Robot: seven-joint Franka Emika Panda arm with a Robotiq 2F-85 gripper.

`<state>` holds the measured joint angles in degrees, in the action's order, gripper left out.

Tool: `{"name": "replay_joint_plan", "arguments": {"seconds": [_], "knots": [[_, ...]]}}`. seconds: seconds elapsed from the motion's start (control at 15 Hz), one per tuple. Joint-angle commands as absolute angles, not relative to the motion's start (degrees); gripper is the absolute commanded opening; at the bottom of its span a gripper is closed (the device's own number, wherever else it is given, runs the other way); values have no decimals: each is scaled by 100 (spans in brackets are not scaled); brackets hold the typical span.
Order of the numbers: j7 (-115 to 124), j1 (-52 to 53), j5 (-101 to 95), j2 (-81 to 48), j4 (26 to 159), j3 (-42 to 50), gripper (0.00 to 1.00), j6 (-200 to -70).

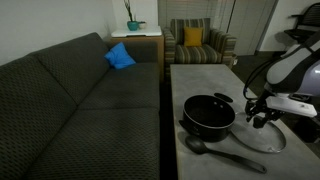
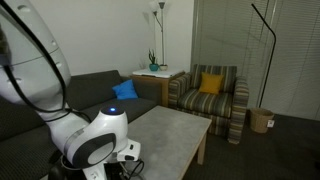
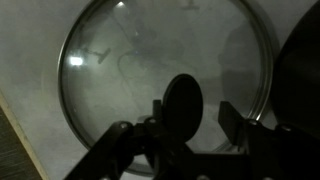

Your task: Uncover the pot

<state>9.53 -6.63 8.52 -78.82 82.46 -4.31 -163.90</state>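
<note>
Glass lid (image 1: 268,140) lies on the table (image 1: 200,75) beside the black pot (image 1: 208,115).

A home living room: dark sofa (image 1: 70,100), striped armchair (image 2: 226,108), floor lamp (image 2: 161,10).

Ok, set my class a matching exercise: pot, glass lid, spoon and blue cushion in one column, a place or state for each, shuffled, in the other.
1 pot
2 glass lid
3 spoon
4 blue cushion

A on the sofa
B uncovered, dark inside showing
C long and black, lying on the table
D flat on the table, knob up

Pairs: 1-B, 2-D, 3-C, 4-A
</note>
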Motion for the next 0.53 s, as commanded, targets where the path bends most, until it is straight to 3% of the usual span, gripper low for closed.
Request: {"name": "replay_joint_plan", "arguments": {"seconds": [0.0, 0.07, 0.47], "knots": [[675, -837, 811, -6727, 9496, -558, 92, -16459], [666, -820, 819, -6445, 9717, -544, 100, -16403], [701, -632, 959, -4767, 11100, -457, 100, -16309]]}}
